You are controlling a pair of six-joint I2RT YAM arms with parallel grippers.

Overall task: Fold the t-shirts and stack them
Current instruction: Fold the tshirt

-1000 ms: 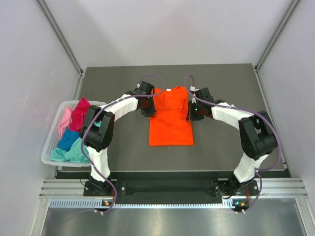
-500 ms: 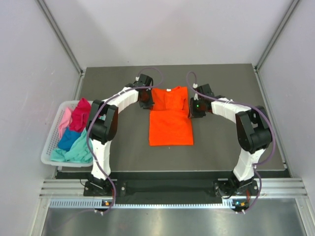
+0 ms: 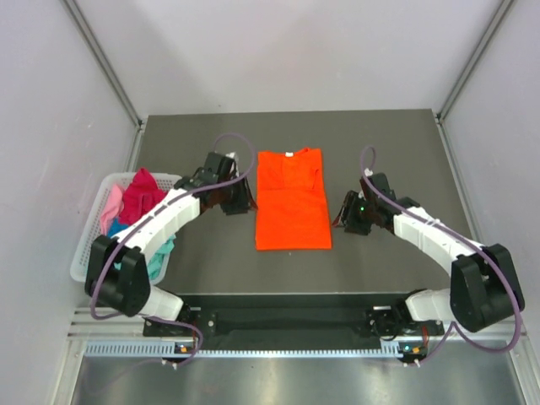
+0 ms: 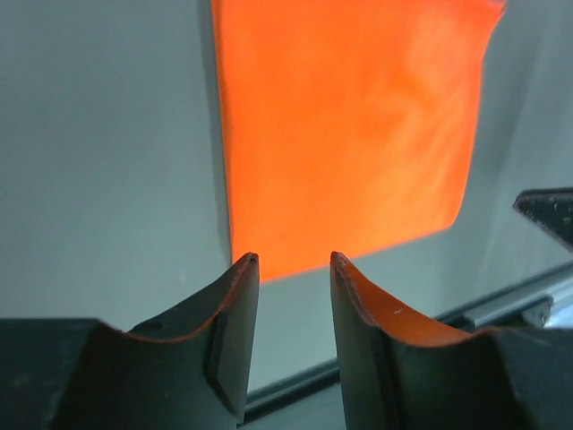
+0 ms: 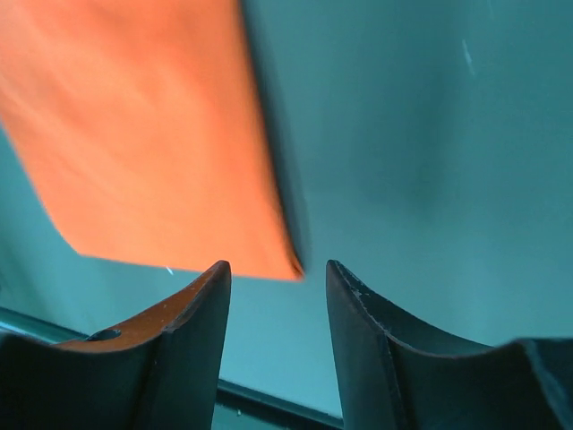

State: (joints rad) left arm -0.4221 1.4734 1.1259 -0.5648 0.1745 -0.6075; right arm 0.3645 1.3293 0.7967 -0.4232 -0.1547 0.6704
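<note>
The bright orange t-shirt [image 3: 292, 198] lies flat in the middle of the table, sleeves folded in, a narrow rectangle with the collar at the far end. It also shows in the left wrist view [image 4: 345, 125] and the right wrist view [image 5: 143, 134]. My left gripper [image 3: 240, 201] is open and empty just left of the shirt's left edge. My right gripper [image 3: 347, 218] is open and empty just right of the shirt's right edge. Magenta [image 3: 142, 196], pale pink [image 3: 110, 206] and teal [image 3: 126, 257] shirts lie bunched in the basket.
The white lattice basket [image 3: 84, 253] stands at the table's left edge, beside the left arm. The dark table [image 3: 396, 152] is walled by grey panels on the left, right and far sides. A metal rail runs along the near edge.
Both grippers have drawn back from the shirt's shoulder area toward the near side and outward, and now sit beside its lower half. The shirt lies flat, its sleeves folded in.
</note>
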